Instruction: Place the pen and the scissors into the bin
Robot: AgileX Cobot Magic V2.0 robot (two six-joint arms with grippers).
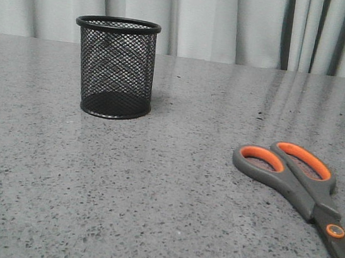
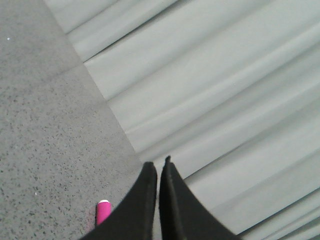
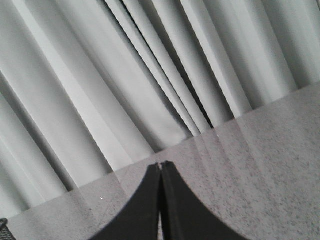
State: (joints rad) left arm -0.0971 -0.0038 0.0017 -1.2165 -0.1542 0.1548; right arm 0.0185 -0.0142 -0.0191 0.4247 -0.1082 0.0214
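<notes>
My left pincer [image 2: 158, 167] has its fingers pressed together on nothing, and so does my right pincer [image 3: 160, 166]. The bin [image 1: 113, 68] stands upright on the speckled grey worktop [image 1: 152, 190], toward my left, with nothing visible inside it. The scissors [image 1: 301, 193] lie flat, well apart from it on my right, blades running off the near edge. The pen [image 2: 103, 211] shows only as a pink end with a white tip beside my left pincer.

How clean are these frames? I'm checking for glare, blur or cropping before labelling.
Front view: sharp; soft curtain reflections on the table; scissors blades cropped. Left wrist view: slightly soft; pen barely visible. Right wrist view: bin only a corner sliver.
</notes>
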